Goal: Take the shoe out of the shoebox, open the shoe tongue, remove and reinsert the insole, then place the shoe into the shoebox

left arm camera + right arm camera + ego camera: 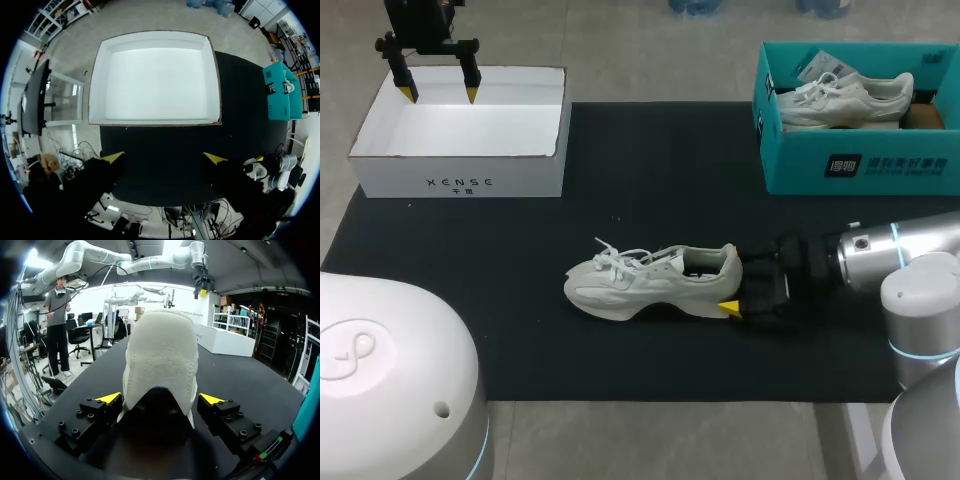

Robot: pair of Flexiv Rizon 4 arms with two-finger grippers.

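A white sneaker (645, 283) stands upright on the black mat (670, 170), toe to the left. My right gripper (732, 282) sits at its heel, open; one yellow tip shows, the other is behind the shoe. In the right wrist view the padded heel (160, 360) stands between the spread fingers of the right gripper (161, 399), with small gaps on both sides. The white shoebox (460, 135) stands empty at the far left. My left gripper (441, 93) hangs open above its back edge. In the left wrist view, the left gripper (165, 157) looks down into the shoebox (155, 77).
A teal shoebox (860, 160) at the far right holds another pale shoe (840, 98). The mat's front edge runs close below the sneaker. My right arm (900, 255) comes in low over the mat's right side.
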